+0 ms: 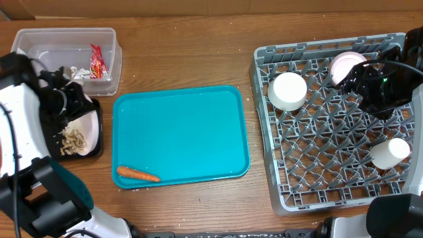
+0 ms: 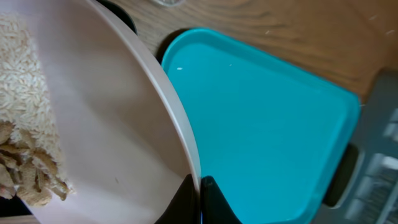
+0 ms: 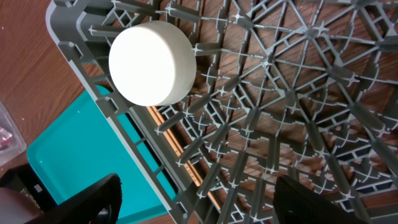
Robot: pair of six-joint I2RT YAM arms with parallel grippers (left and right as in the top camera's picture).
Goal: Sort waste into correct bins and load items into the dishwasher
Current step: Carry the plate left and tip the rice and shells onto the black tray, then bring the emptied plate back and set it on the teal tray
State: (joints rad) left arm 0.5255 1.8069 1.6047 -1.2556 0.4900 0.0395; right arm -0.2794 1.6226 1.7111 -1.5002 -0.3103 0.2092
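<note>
My left gripper [image 1: 78,106] [image 2: 200,194] is shut on the rim of the round white plate [image 1: 87,129] [image 2: 118,124]. It holds the plate tilted over the black tray [image 1: 100,147]. Rice [image 2: 22,81] and beige nut scraps [image 1: 71,140] [image 2: 28,171] lie on the plate's low side. The clear tub [image 1: 39,36] holds the red wrapper [image 1: 98,61] and the tissue [image 1: 80,73]. The carrot [image 1: 137,174] lies on the teal tray [image 1: 182,129]. My right gripper [image 1: 357,82] [image 3: 199,199] is open and empty above the grey dish rack [image 1: 264,142] [image 3: 261,118].
In the rack an upturned white bowl [image 1: 287,90] [image 3: 152,62] sits at the far left, a bowl showing its pinkish underside [image 1: 345,65] leans at the back, and the white cup [image 1: 390,152] lies at the right. Thin wooden chopsticks [image 3: 180,146] lie low by the rack's left wall.
</note>
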